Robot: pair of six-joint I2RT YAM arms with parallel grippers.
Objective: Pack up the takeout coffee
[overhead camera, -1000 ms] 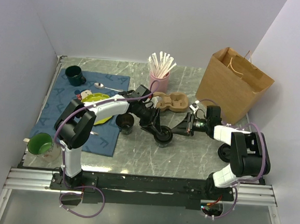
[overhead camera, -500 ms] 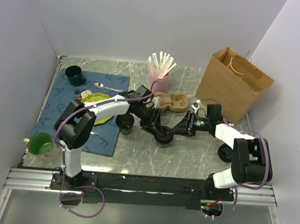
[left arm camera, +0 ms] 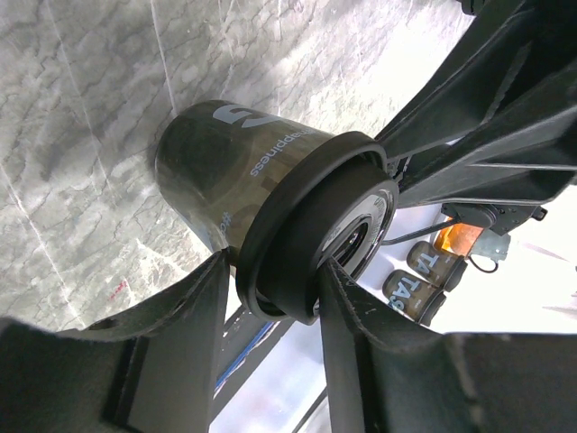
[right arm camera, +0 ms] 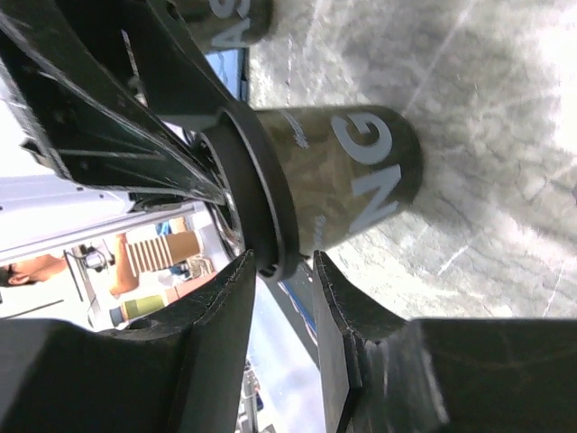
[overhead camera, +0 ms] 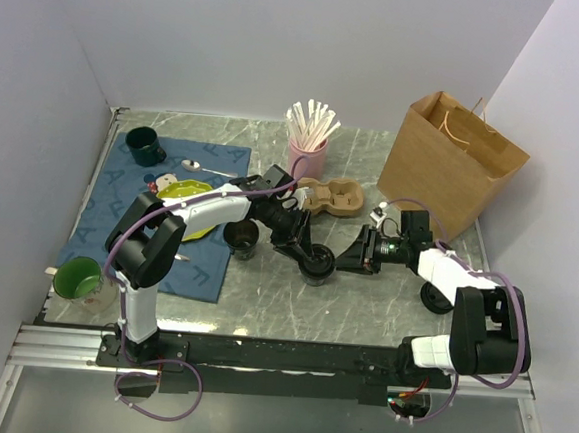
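Right arm (overhead camera: 436, 263) has swung its elbow back from the cup carrier (overhead camera: 328, 197) toward the near edge of the desk (overhead camera: 262, 305), and its wrist has stayed at about the same height. Left arm (overhead camera: 220, 206) hasn't budged, and neither has the coffee cup (overhead camera: 316, 266).

That cup stands upright just in front of the carrier, on its near side, with the black lid (left arm camera: 306, 234) on. The left jaws come in from the carrier's left and they're clamped on the lid, one on each side of the rim, pressed tight in the left wrist view.

Over to the right jaws: they reach in from the carrier's right, level with that same lid, and they're only narrowly parted. The lid's edge sits right at the mouth of the gap, but whether either one touches it, I can't tell.

An open-topped dark cup (overhead camera: 241, 238) stands in front of the carrier and to its left, just beside the left arm. The pink cup of stirrers (overhead camera: 306, 158) is just behind the carrier. The brown paper bag (overhead camera: 451, 179) stands open, well to the carrier's right.
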